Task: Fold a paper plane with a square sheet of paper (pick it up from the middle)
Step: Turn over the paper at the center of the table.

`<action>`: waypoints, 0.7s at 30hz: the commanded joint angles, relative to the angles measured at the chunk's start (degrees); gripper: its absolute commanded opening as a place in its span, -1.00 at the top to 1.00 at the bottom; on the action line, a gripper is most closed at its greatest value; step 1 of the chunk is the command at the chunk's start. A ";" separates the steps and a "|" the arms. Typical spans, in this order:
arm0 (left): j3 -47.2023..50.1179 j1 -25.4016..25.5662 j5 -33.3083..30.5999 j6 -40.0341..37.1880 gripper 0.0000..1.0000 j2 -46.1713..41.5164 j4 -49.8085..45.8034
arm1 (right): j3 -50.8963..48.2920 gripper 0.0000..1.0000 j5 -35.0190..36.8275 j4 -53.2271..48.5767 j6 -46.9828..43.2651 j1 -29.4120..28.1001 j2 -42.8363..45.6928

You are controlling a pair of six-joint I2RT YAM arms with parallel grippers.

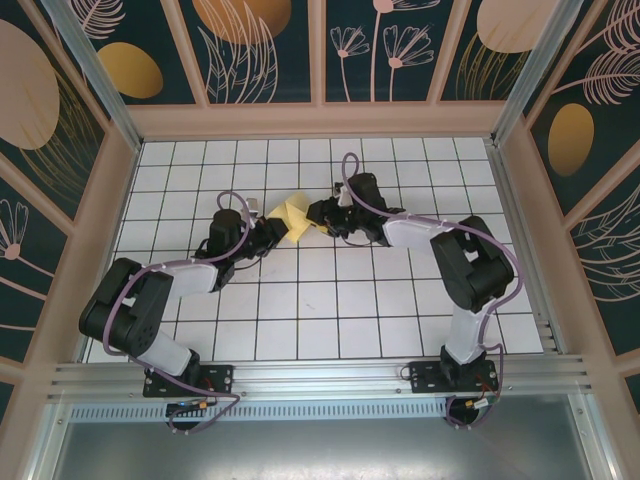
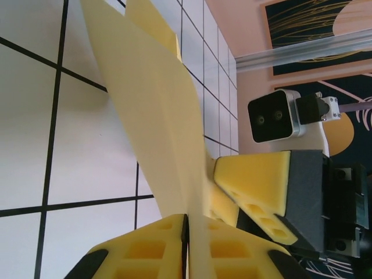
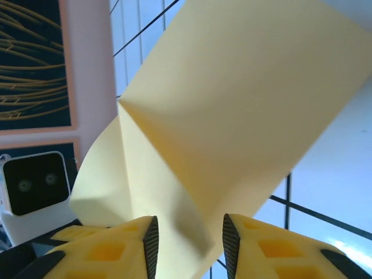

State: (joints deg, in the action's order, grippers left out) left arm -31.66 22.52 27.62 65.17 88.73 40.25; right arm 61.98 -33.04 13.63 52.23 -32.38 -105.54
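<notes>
Closest in, the left claw (image 2: 187,244) is clamped shut on the folded yellow paper (image 2: 157,128) at the middle of the worktop (image 1: 330,320), and the paper's length runs toward the right claw (image 3: 187,232). That claw straddles the paper with its pads apart. White tiles stretch wide all around.

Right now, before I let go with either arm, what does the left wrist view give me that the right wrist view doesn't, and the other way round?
Left wrist: the left fingers pressed together on the yellow paper, with a right finger alongside and the right wrist camera behind it.
Right wrist: the right fingers standing apart with the paper passing through the gap, plus a sharp fold across the sheet and the left wrist camera.
Both: the same paper held up over the white tiled table.
</notes>
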 commanded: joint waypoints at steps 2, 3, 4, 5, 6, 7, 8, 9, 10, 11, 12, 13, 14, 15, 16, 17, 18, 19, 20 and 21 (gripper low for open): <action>-3.17 0.07 -3.99 -7.22 0.74 -2.70 -8.60 | -0.11 -0.05 9.54 -7.85 -6.67 0.67 7.42; -4.12 0.11 -5.22 -9.32 0.75 -3.66 -11.49 | -0.54 -0.11 12.04 -9.42 -7.77 0.70 8.65; -5.20 0.10 -6.84 -11.60 0.75 -4.78 -15.28 | -1.09 -0.16 14.72 -10.96 -8.77 0.74 10.05; -6.59 0.10 -8.47 -13.82 0.76 -5.78 -18.82 | -1.58 -0.20 16.95 -12.09 -9.48 1.53 11.22; -8.17 0.15 -10.87 -16.71 0.76 -7.00 -22.68 | -2.35 -0.24 19.41 -13.16 -10.14 2.55 12.67; -9.87 0.15 -13.44 -19.75 0.78 -8.18 -27.51 | -3.35 -0.27 21.53 -13.96 -10.66 2.82 13.96; -11.71 0.20 -16.17 -22.34 0.78 -9.12 -32.05 | -4.27 -0.29 23.29 -14.44 -10.89 3.10 15.27; -13.84 0.37 -19.18 -25.37 0.78 -10.15 -36.86 | -5.20 -0.31 25.14 -14.89 -11.15 3.42 16.57; -16.01 0.58 -23.39 -28.28 0.78 -11.12 -41.61 | -6.15 -0.31 27.08 -15.43 -11.29 3.70 17.70; -17.81 0.95 -27.17 -30.64 0.78 -11.65 -45.35 | -6.86 -0.32 28.53 -15.96 -11.33 3.96 18.73; -20.04 1.47 -31.38 -33.34 0.78 -12.06 -49.36 | -7.72 -0.31 29.97 -16.26 -11.27 4.21 19.80; -22.14 2.00 -35.46 -35.43 0.78 -12.10 -52.94 | -8.53 -0.31 31.24 -16.61 -11.20 4.50 20.68; -23.62 2.59 -38.83 -37.21 0.78 -11.89 -55.65 | -9.23 -0.31 32.30 -16.85 -11.03 4.68 21.46; -25.89 3.42 -42.54 -38.95 0.78 -11.32 -58.41 | -9.94 -0.32 33.19 -17.10 -10.84 4.98 22.07; -27.61 4.37 -46.56 -40.51 0.78 -10.45 -60.86 | -10.61 -0.32 33.64 -17.15 -10.65 5.19 22.70; -28.80 5.33 -50.73 -41.45 0.79 -9.49 -62.81 | -11.07 -0.32 33.65 -17.25 -10.42 5.37 23.07; -30.11 6.52 -55.09 -42.38 0.79 -8.03 -64.77 | -11.64 -0.32 34.80 -17.41 -10.05 5.55 23.53; -31.51 7.31 -58.78 -42.57 0.79 -6.31 -66.81 | -12.30 -0.31 35.12 -17.24 -9.70 5.73 23.83; -32.75 7.97 -61.67 -42.44 0.79 -4.60 -68.71 | -12.73 -0.32 35.23 -17.18 -9.40 5.92 24.04; -33.78 8.75 -64.59 -42.41 0.79 -2.73 -70.12 | -13.22 -0.32 35.28 -17.14 -8.96 6.21 24.33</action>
State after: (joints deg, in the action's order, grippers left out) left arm -63.37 29.67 -22.02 27.44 81.56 -17.89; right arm 50.22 -1.21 -2.28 42.50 -26.94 -83.53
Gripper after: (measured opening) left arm 0.108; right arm 0.658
